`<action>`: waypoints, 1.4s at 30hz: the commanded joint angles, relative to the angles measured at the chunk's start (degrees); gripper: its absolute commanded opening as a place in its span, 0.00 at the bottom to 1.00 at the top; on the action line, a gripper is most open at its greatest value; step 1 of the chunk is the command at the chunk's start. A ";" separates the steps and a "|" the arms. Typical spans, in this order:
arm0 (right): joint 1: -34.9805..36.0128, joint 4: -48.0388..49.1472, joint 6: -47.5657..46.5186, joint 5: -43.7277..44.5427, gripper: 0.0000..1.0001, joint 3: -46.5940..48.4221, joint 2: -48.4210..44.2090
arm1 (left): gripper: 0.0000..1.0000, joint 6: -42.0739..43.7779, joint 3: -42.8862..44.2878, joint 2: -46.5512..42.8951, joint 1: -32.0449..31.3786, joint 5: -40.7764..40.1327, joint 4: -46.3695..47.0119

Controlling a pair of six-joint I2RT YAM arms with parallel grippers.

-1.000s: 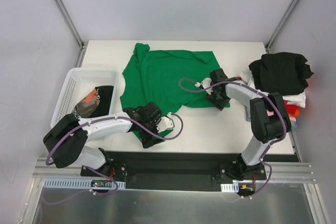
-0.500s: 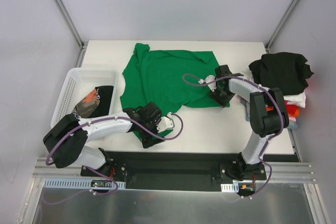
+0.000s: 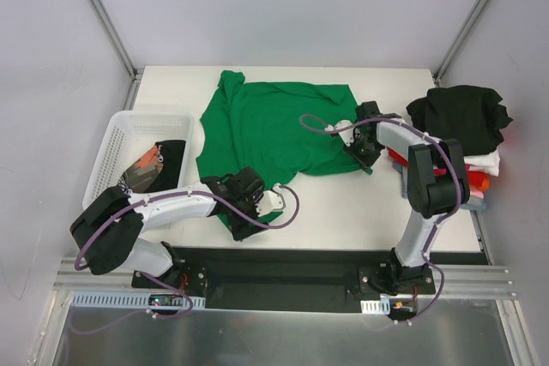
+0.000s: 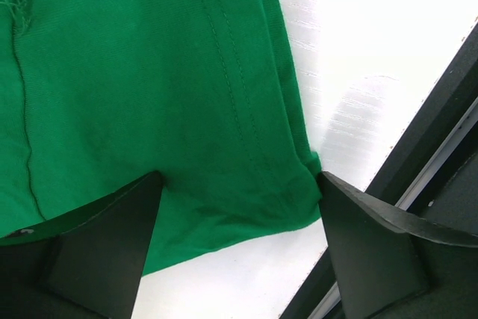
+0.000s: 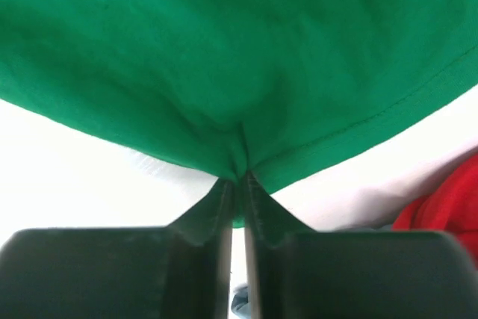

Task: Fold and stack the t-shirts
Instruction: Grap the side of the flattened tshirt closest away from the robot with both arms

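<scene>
1. The green t-shirt [image 3: 274, 130] lies spread and mostly flat on the middle of the white table [image 3: 343, 207]. One sleeve reaches toward the far left, and a narrow near-left corner trails toward the arms' bases.
2. The right gripper [image 3: 364, 150] sits low at the shirt's near-right corner. In the right wrist view its jaws are drawn in to a thin slit, with a pinch of the green hem caught between them. The cloth puckers upward from the tips.
3. The left gripper [image 3: 243, 214] is down over the trailing near-left corner. Its jaws stand wide, with one of the fingers [image 4: 97, 252] on either side of the stitched hem. The cloth lies loose between them, not pinched.
4. In the left wrist view that corner ends just short of the black strip [image 4: 418, 155] that runs along the table's near edge, with bare white table between them.
5. A stack of shirts sits at the table's right edge, near the right gripper. A black t-shirt [image 3: 459, 117] is bunched on top, with a white t-shirt [image 3: 485, 160] under it and a red t-shirt [image 3: 474, 183] showing below that. Red cloth also shows in the lower right corner of the right wrist view, beside the green hem.
6. The white mesh basket [image 3: 116, 130] stands at the table's left edge, just beside the green shirt's left side. It holds a crumpled printed t-shirt [image 3: 159, 165], black with orange and white marking.
</scene>
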 commanded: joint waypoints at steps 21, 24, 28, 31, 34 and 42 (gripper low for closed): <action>5.00 -13.55 0.55 1.65 0.01 -9.55 -20.91 | 0.00 3.60 -5.51 -15.29 -0.19 -8.69 -2.20; 5.00 -14.79 0.03 4.45 0.01 -8.41 -23.98 | 0.00 4.74 -4.73 -19.32 0.86 -10.20 -1.85; 4.21 -15.14 -0.77 6.13 0.01 -6.04 -24.52 | 0.00 8.08 -2.27 -23.12 3.50 -11.78 -0.88; 3.94 -15.67 -1.12 6.57 0.01 -4.46 -23.03 | 0.00 11.16 0.72 -24.00 4.99 -13.01 -0.18; 3.86 -16.02 -1.55 7.27 0.01 -3.93 -21.71 | 0.00 13.71 3.27 -23.48 5.52 -15.38 0.17; 1.93 -16.28 -3.49 7.89 0.01 -2.17 -18.81 | 0.00 19.42 7.31 -21.63 6.66 -20.22 3.25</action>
